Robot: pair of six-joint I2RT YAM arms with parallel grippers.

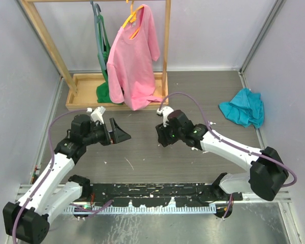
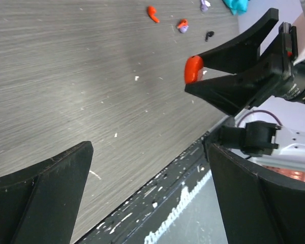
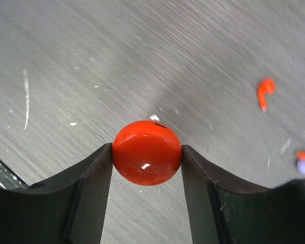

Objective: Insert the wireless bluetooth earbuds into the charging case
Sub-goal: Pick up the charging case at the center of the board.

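Observation:
My right gripper is shut on a glossy red round charging case, pinched at its two sides and held above the grey table. The left wrist view shows that case at the tips of the right gripper. My left gripper faces it with its jaws wide open and nothing between them. Small earbuds lie on the table: a red one, a red and lilac one, a dark one and a lilac one. The red earbud also lies ahead of the right gripper.
A wooden clothes rack stands at the back with a pink shirt and a green garment. A teal cloth lies at the right. A black rail runs along the near edge.

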